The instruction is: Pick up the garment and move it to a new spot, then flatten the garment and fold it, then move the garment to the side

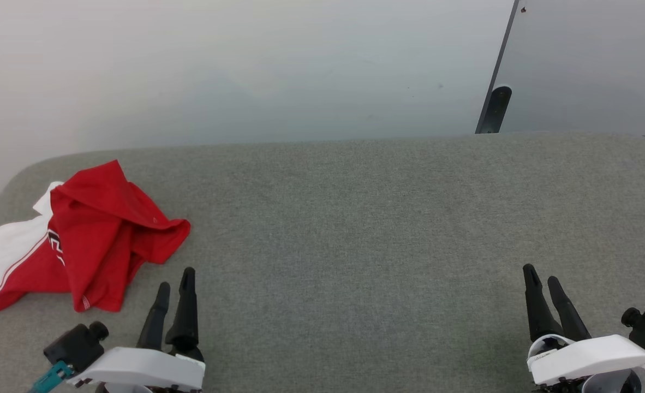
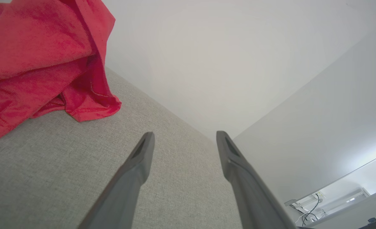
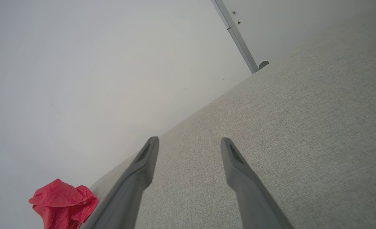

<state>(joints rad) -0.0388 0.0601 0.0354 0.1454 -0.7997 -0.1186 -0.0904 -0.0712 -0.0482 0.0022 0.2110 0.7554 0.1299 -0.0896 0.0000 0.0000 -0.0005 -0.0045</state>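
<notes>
The garment (image 1: 90, 234) lies crumpled at the far left of the grey table (image 1: 355, 218), bright red with a white part on its left side and a thin stripe along the edge. My left gripper (image 1: 175, 281) stands open just right of and in front of the heap, not touching it. In the left wrist view the garment (image 2: 41, 60) fills the upper left, apart from the open left gripper (image 2: 183, 136). My right gripper (image 1: 541, 275) is open at the lower right, far from the cloth. The right wrist view has the garment (image 3: 64, 203) small at the lower left, beyond the open right gripper (image 3: 189, 141).
A pale wall rises behind the table. A dark slanted post (image 1: 494, 109) stands at the back right, next to a grey panel (image 1: 590, 65). The table's left corner is rounded, close to the garment.
</notes>
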